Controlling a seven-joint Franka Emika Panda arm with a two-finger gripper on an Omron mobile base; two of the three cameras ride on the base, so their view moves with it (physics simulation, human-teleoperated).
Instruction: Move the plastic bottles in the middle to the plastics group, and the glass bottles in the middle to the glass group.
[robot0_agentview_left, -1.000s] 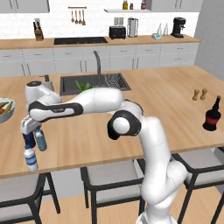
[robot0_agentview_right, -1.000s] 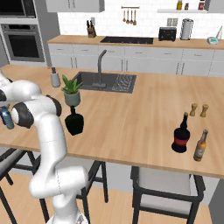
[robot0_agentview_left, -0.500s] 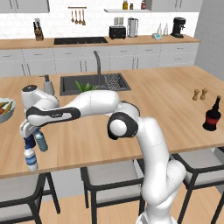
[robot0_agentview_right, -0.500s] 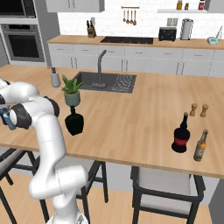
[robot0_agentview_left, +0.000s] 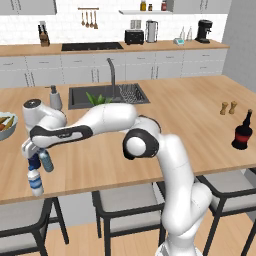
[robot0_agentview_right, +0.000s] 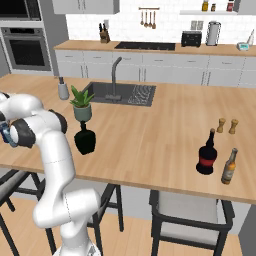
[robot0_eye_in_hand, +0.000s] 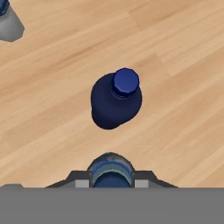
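My gripper (robot0_eye_in_hand: 110, 176) is shut on the translucent pale blue-grey plastic bottle (robot0_agentview_left: 46, 161), held tilted just above the counter's near left corner. Directly below the hand stands the dark navy bottle with a blue cap (robot0_eye_in_hand: 116, 98), a short gap from the held bottle. The clear-white bottle with the blue band (robot0_agentview_left: 35, 182) stands at the counter's front edge, and it is cut off at the corner of the hand view (robot0_eye_in_hand: 8, 22). The squat all-black bottle (robot0_agentview_right: 85, 141) stands mid-counter by a potted plant. The red-labelled dark bottle (robot0_agentview_right: 206, 155) stands far right. The gripper (robot0_agentview_right: 5, 134) sits at the frame's left edge.
A potted plant (robot0_agentview_right: 81, 102) stands behind the black bottle, with the sink (robot0_agentview_left: 107, 95) and a soap dispenser (robot0_agentview_left: 55, 99) beyond. A fruit bowl (robot0_agentview_left: 5, 125) is at the far left. An amber bottle (robot0_agentview_right: 229, 167) and two shakers (robot0_agentview_right: 226, 125) stand near the red-labelled bottle.
The hand has sunk a little toward the counter with the pale bottle in it. The bottles standing on the counter have not moved.
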